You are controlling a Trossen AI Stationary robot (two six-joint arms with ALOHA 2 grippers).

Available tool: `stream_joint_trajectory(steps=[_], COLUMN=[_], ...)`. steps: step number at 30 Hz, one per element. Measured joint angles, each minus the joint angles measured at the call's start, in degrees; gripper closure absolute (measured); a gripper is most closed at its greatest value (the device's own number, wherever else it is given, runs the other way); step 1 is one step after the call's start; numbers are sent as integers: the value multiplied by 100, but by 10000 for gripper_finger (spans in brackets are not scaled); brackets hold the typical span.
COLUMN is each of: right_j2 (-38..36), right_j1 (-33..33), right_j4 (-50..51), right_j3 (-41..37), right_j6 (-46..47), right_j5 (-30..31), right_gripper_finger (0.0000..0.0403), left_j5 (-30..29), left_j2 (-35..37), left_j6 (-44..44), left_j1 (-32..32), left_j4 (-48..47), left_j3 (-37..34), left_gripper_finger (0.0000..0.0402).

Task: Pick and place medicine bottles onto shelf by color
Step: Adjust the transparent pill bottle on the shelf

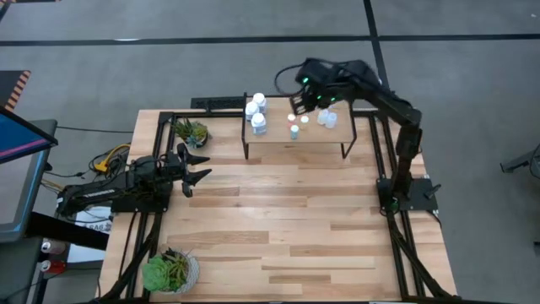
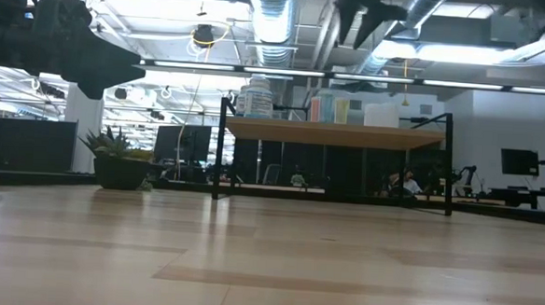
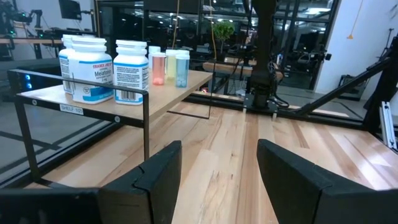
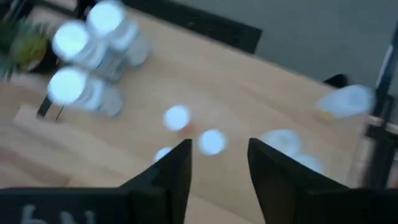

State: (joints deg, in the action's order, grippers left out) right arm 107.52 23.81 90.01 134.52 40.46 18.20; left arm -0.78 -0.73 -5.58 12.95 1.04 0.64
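Observation:
The shelf (image 1: pixel 291 140) stands at the table's far side on thin black legs. On its left end stand three larger white bottles (image 1: pixel 256 114), in the middle three small ones, reddish, yellow and blue, and on the right pale ones (image 1: pixel 327 118). My right gripper (image 1: pixel 297 105) hangs open above the shelf's middle, pointing slantwise down, with nothing between its fingers (image 4: pixel 217 162). Its wrist view shows the bottle caps (image 4: pixel 177 117) blurred below it. My left gripper (image 1: pixel 201 166) waits open and level at the table's left side, facing across the table.
One green potted plant (image 1: pixel 192 131) sits at the far left, just left of the shelf, and another (image 1: pixel 169 270) at the near left corner. The wide plank tabletop (image 1: pixel 287 219) lies bare between the arms. A black frame runs round the table.

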Motion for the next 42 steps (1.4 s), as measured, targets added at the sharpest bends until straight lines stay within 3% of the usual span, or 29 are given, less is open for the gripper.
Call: stream_joint_trajectory(steps=[11,19,30,42], right_j2=[-52,-38,-35,-39], right_j1=[1728,2753,3196,3123], right_j4=[1,-185,-1360,-1528], right_j3=[-428,-1175,-2219,-2585], right_j6=[-566,-1092,-1516,-1546], right_j5=[-435,-797,-1154,-1398], right_gripper_finger=[321,350,387,390], left_j5=[-1,-1,0,0], left_j2=[0,0,2,0], left_j6=[0,0,0,0], left_j1=[0,0,0,0], left_j4=[0,0,0,0], left_j3=[0,0,0,0], left_gripper_finger=[205,205,205,205])
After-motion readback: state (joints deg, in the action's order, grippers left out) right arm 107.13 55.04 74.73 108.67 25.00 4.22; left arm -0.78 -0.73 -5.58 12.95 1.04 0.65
